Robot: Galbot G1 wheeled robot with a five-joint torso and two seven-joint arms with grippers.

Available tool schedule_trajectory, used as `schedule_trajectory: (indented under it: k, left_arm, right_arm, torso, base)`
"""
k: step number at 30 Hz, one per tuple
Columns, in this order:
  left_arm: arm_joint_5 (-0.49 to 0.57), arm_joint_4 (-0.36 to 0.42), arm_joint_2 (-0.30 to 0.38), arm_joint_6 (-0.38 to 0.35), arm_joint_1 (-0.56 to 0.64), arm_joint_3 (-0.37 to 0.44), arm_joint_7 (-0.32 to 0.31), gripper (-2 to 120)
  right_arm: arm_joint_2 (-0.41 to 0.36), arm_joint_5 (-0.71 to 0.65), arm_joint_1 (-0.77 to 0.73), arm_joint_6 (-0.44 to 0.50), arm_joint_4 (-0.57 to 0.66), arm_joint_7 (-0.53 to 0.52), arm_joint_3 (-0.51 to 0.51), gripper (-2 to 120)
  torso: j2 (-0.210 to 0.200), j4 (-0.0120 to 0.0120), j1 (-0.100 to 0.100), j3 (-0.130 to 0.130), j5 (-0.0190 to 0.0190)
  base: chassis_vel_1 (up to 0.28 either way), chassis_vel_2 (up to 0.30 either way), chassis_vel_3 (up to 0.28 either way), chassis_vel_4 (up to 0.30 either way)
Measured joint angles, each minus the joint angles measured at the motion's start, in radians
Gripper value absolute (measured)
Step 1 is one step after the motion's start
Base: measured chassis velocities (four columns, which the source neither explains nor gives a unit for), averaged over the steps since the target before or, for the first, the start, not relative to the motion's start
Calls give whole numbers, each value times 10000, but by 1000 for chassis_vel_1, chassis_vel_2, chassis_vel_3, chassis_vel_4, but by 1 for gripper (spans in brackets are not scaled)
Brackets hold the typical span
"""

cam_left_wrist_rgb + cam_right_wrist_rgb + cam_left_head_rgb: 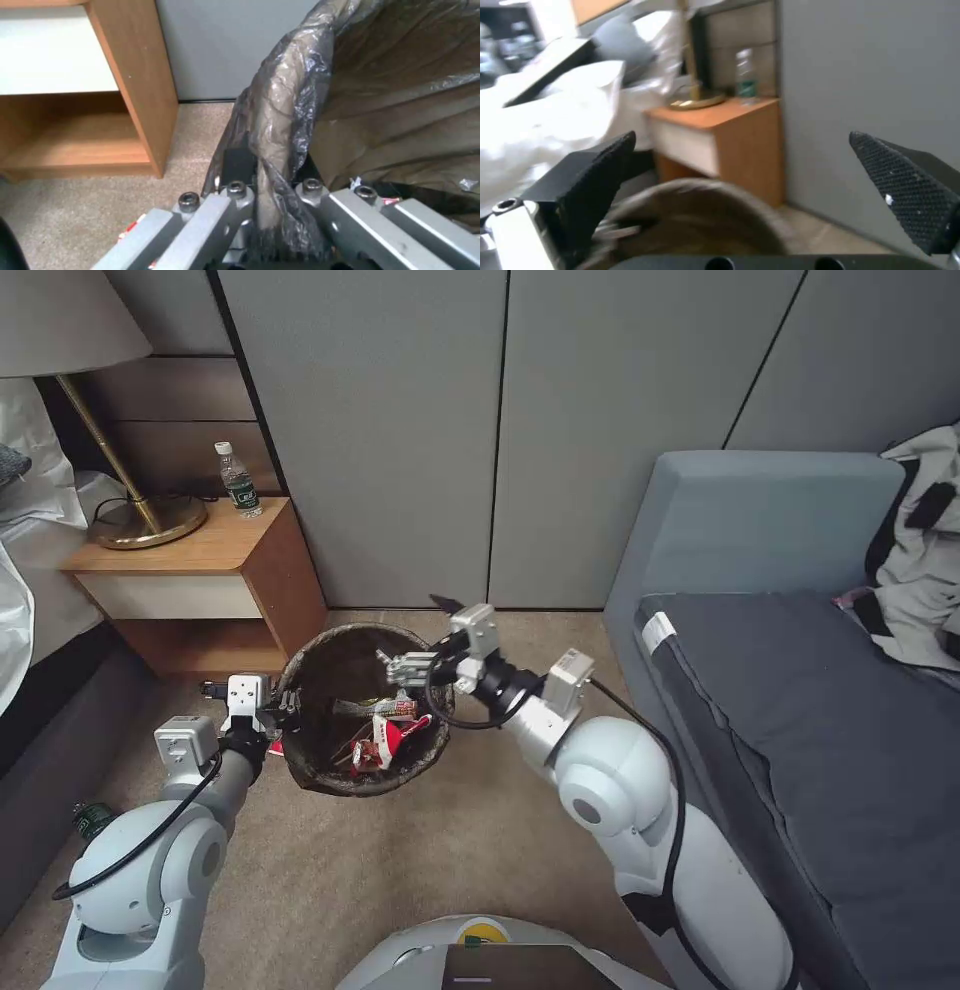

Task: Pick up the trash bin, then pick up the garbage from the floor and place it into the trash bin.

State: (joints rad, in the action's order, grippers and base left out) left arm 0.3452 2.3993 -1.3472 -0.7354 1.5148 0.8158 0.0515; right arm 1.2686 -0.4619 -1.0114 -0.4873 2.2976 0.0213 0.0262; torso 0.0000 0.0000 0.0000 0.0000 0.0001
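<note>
The trash bin (362, 710) sits over the carpet, just in front of the wooden nightstand (200, 580). Red-and-white snack packets (385, 740) lie inside it. The left hand (285, 710) pinches the bin's rim and dark bag (280, 123) on the nightstand side. The right hand (400, 668) hovers above the bin's right rim, fingers (905, 187) spread wide and holding nothing. Bare carpet (380, 870) lies open on the robot's side of the bin. A water bottle (238, 480) stands on the nightstand; its green label is too small to read.
</note>
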Motion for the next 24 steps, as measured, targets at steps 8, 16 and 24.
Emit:
schedule_trajectory:
  k: [8,16,24]
  left_arm:
    - [35,37,-64,1,12,67,89,3]
    - [-141,-93,-120,182,38,79,196,3]
    - [-223,-123,-85,348,136,143,270,3]
  right_arm:
    - [177,2590,-2024,2166,-151,99,1626,100]
    - [922,4410,-4924,4658,-372,-885,2962,100]
    - [993,4548,-6275,5850,-391,-1530,3617,100]
  torso:
    - [0,-2,0,0,1]
    - [0,-1,0,-1,-1]
    - [0,-1,0,-1,-1]
  base:
    - [0,0,0,0]
    - [0,0,0,0]
    - [0,0,0,0]
